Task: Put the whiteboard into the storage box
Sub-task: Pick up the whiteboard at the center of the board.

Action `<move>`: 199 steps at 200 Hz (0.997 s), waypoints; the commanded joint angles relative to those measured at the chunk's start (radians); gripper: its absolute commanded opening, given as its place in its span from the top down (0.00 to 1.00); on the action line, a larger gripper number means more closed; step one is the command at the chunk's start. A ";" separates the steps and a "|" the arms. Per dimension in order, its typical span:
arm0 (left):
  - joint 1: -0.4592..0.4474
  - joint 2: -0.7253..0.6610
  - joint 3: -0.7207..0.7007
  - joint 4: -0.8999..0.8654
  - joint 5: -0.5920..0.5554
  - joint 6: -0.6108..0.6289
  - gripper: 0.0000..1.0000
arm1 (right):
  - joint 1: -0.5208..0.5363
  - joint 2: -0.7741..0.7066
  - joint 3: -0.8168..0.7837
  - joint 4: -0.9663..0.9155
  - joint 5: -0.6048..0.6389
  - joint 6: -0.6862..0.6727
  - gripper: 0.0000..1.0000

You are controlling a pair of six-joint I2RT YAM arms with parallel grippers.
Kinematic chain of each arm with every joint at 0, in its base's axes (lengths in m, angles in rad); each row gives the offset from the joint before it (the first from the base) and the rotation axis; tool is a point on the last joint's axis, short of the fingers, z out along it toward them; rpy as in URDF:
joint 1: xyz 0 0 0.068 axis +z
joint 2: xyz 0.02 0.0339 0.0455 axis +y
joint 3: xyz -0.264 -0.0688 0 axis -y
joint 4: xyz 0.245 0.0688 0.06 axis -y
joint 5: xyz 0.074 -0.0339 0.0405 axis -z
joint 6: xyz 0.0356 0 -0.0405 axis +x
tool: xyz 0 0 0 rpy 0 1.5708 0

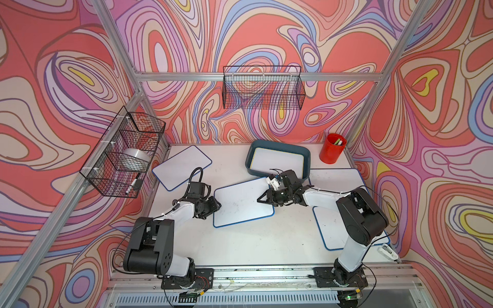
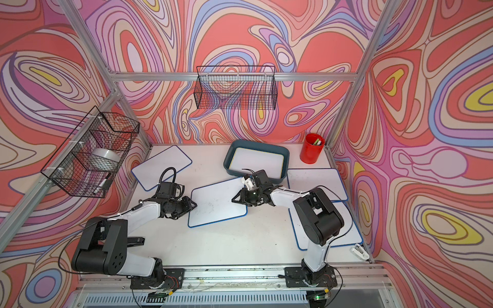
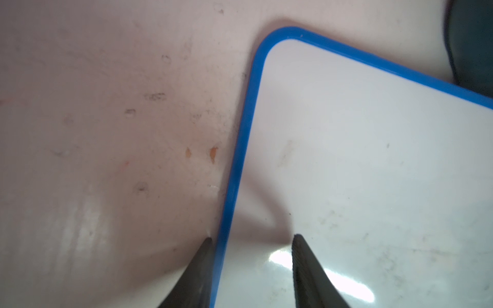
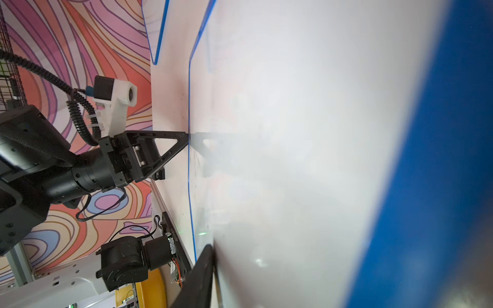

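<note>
Five whiteboards counted on the white tabletop (image 1: pixel 253 245), four outside the storage box (image 1: pixel 277 147) and one inside. One dark teal storage box only, at the far side, right of centre, a yellow-edged whiteboard (image 1: pixel 278 162) flat on its floor. Blue-rimmed, the four others: far-left whiteboard (image 1: pixel 181 166) near the left wall, far-right whiteboard (image 1: pixel 338 178) just beside the box, near-right whiteboard (image 1: pixel 330 232) partly under the right arm, and centre whiteboard (image 1: pixel 240 205) between the two arms, its far corner just beside the box's near wall.

At the centre whiteboard's left edge, the left gripper (image 1: pixel 218 206); in the left wrist view, fingers (image 3: pixel 306 266) narrowly apart and astride the blue rim, one tip on the tabletop side, the other over the white face, nothing clamped between. At the same board's right edge, the right gripper (image 1: pixel 261 199), turned on its side; in the right wrist view, one finger (image 4: pixel 198 277) against the white face, the other hidden by the board, so no telling whether clamped or merely close.

Two black wire mesh baskets on the walls: back-wall basket (image 1: pixel 262 88) and left-wall basket (image 1: pixel 117 165), the latter with one roll of tape (image 1: pixel 136 157) and one marker (image 1: pixel 133 184). One red cup (image 1: pixel 332 156) of markers right of the box. One small white stapler-like item (image 1: pixel 388 252) at the tabletop's near right corner.
</note>
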 commanded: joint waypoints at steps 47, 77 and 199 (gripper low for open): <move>-0.010 -0.027 0.016 -0.089 0.093 0.006 0.56 | 0.022 -0.129 0.019 -0.047 0.022 -0.060 0.76; -0.003 -0.036 0.032 -0.079 0.100 0.003 0.56 | 0.021 -0.146 0.009 -0.044 -0.004 -0.058 0.73; -0.002 -0.078 0.056 -0.112 0.095 0.009 0.56 | 0.001 -0.266 -0.066 -0.056 0.022 -0.056 0.62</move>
